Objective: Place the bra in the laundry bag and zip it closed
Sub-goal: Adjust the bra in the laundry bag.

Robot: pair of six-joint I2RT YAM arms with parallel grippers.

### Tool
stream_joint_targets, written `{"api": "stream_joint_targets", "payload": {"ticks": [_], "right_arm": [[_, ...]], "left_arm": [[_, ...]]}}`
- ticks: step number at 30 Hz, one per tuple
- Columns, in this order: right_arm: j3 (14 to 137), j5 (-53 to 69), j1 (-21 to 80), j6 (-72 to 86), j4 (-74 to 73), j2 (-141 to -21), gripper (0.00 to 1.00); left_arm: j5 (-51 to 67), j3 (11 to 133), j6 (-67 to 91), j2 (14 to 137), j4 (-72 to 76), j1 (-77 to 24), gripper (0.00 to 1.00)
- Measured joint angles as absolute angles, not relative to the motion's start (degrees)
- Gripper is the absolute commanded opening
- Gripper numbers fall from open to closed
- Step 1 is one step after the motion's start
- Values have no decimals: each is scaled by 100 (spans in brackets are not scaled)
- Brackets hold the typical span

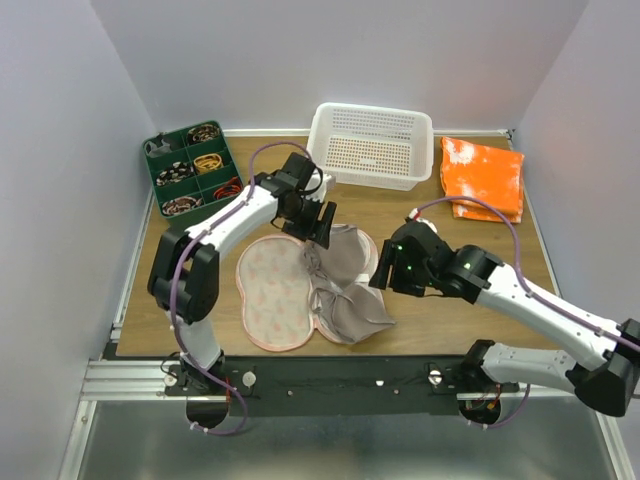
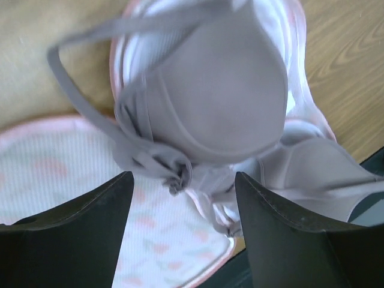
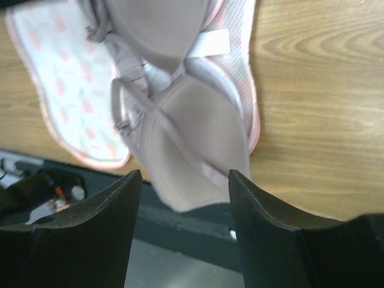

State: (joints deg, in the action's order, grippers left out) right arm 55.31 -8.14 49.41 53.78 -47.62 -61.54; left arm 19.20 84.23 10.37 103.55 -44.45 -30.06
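The laundry bag (image 1: 270, 295) lay opened flat on the wooden table (image 1: 450, 300), its two padded halves side by side, and the bra (image 1: 345, 285) was spread over the half nearer the right arm. The far cup was seated within that half's pink rim. The near cup appeared to overhang the rim toward the table's near edge, and a thin strap was looped loosely out toward the other half.

The left gripper (image 1: 318, 225) was held above the far end of the bra with its fingers (image 2: 90, 234) apart and nothing between them. The right gripper (image 1: 383, 268) was poised just beside the bag's right edge, likewise spread and empty. In its wrist view the near cup was framed by its fingers (image 3: 276, 228).

The step in hand was judged to be tucking the bra fully inside one half before the bag could be folded shut. This would be done best if the overhanging cup were pinched at its edge and folded back over the seated cup, so that no fabric was left across the zipper track. The loose strap should be gathered inward too, since a strap caught in the teeth would likely jam the closure. The bag was judged light and soft enough to be dragged along with the bra. One gripper might therefore be pressed on the rim while the other was used for the tucking.
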Motion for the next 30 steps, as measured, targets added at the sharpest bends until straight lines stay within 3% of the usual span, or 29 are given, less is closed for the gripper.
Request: {"api": "stream_joint_targets", "payload": {"ticks": [12, 16, 20, 25, 30], "right_arm": [[6034, -1280, 4504, 4858, -4189, -7338, 69], [6073, -1258, 4366, 4678, -4003, -7483, 69], [6093, -1212, 4338, 4530, -3900, -7557, 69], [6130, -1210, 4338, 4451, -3857, -7559, 69], [6145, -1210, 4338, 4427, -3846, -7559, 69]], "left_arm": [[2128, 5577, 2298, 7795, -3697, -3380, 77], [2220, 4976, 2864, 7588, -3269, -3747, 65], [2261, 4576, 3426, 7476, -2790, -3802, 64], [2257, 4493, 3854, 7496, -2274, -3872, 51], [2191, 4539, 4145, 7946, -1918, -4187, 46]]}}
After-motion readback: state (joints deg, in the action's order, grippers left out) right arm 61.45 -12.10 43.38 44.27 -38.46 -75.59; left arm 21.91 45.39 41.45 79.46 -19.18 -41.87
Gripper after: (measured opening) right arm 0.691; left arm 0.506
